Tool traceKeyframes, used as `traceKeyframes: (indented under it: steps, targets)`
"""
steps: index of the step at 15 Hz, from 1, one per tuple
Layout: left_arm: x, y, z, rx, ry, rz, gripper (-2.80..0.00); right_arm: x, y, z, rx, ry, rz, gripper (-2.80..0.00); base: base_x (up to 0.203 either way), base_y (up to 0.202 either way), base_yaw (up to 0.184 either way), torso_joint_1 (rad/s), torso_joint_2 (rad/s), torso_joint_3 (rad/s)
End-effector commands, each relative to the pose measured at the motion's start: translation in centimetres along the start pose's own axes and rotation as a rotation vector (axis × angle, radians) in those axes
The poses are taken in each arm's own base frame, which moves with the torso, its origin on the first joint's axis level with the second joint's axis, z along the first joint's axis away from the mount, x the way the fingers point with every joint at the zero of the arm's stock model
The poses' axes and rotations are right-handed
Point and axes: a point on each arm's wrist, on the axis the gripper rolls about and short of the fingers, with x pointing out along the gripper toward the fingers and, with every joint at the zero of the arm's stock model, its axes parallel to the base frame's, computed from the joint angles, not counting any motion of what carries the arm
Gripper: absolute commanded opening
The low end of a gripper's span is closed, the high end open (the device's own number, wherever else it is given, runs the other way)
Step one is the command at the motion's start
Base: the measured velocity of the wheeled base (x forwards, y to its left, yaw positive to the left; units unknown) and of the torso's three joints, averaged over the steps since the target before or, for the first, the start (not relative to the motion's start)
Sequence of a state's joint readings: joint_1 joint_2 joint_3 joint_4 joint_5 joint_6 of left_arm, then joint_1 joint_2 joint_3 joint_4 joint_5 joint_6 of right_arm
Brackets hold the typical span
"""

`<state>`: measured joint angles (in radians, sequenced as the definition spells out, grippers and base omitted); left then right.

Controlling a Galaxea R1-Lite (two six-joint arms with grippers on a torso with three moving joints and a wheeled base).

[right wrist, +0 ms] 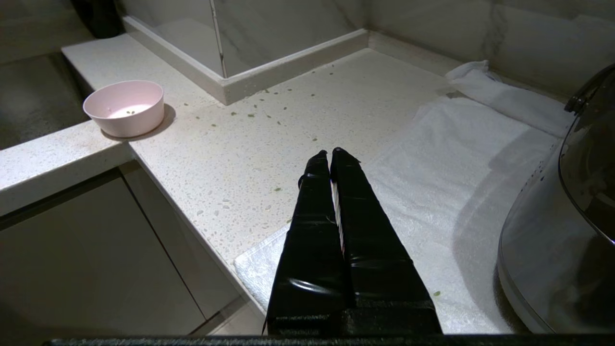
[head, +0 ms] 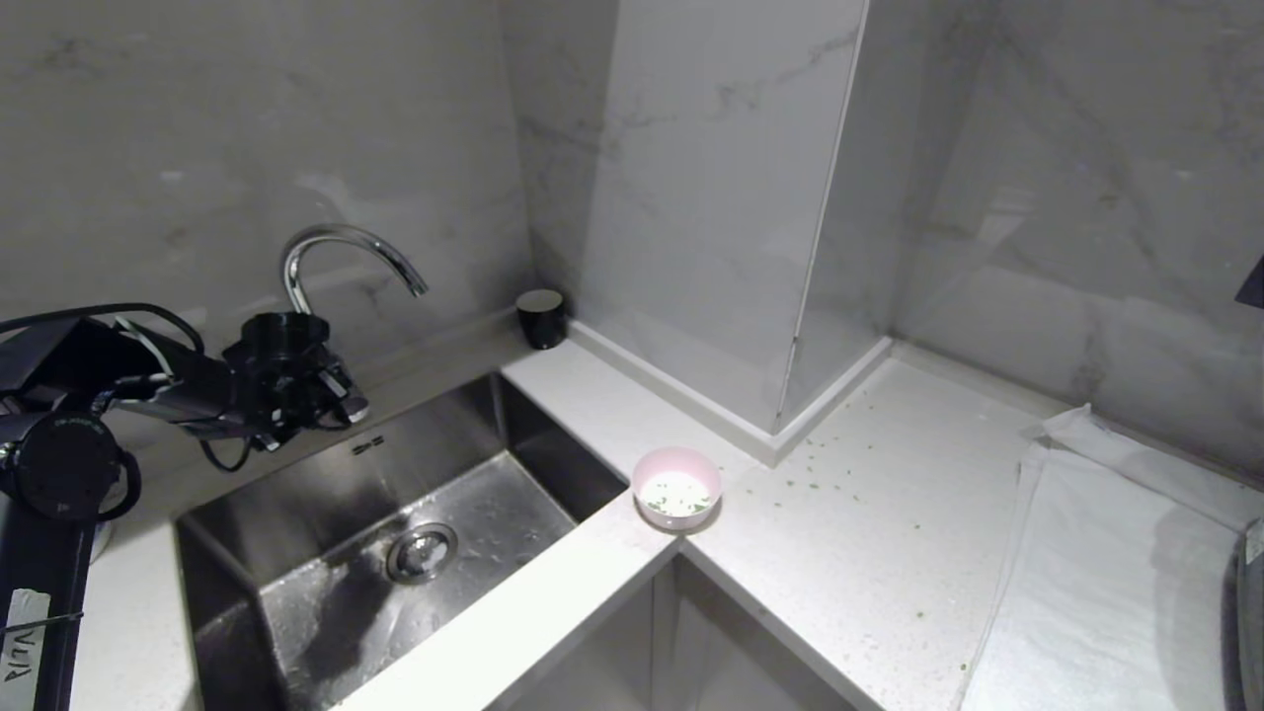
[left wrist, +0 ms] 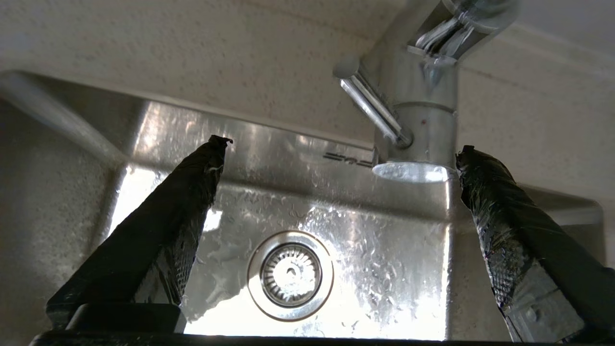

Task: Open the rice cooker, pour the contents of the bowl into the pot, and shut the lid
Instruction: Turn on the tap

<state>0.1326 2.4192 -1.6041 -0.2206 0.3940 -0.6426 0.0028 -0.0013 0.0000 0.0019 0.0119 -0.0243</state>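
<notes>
Meanwhile, bowl [head: 676,488] well right of the spread-wide, empty left end effector [left wrist: 336,149] over the sink [head: 326,494].

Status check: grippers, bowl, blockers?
Left gripper open over sink, empty. Right gripper shut, idle. Bowl on counter corner. Nothing blocking.

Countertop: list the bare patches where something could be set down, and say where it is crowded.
Free: the counter between the pink bowl and the white towel, strewn only with green bits; the strip between the sink and the black cup. Crowded: the rice cooker on the towel, the open left gripper by the faucet.
</notes>
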Motion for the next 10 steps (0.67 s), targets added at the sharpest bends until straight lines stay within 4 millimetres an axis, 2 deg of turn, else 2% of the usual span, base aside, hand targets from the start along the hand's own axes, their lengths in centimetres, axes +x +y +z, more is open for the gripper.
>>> traceKeyframes:
  steps: [1, 2, 3, 6, 10]
  targets:
    - [0.9, 0.0, -0.6, -0.004, 0.0, 0.01, 0.0, 0.0, 0.0, 0.0, 0.0, 0.002, 0.001, -2.8, 0.0, 0.0, 0.0, 0.0, 0.0, 0.0]
    - [1.3, -0.1, -0.7, -0.009, -0.015, 0.023, 0.0, 0.0, 0.0, 0.0, 0.0, 0.002, 0.001, -2.8, 0.0, 0.0, 0.0, 0.0, 0.0, 0.0]
    - [1.8, 0.0, -0.8, -0.011, -0.024, 0.038, -2.8, 0.0, 0.0, 0.0, 0.0, 0.002, 0.001, -2.8, 0.0, 0.0, 0.0, 0.0, 0.0, 0.0]
    - [2.6, 0.6, -0.4, -0.023, -0.042, 0.061, -2.8, 0.0, 0.0, 0.0, 0.0, 0.003, 0.001, -2.8, 0.0, 0.0, 0.0, 0.0, 0.0, 0.0]
    - [2.6, 0.6, -0.5, -0.024, -0.044, 0.062, -2.8, 0.0, 0.0, 0.0, 0.0, 0.002, 0.001, -2.8, 0.0, 0.0, 0.0, 0.0, 0.0, 0.0]
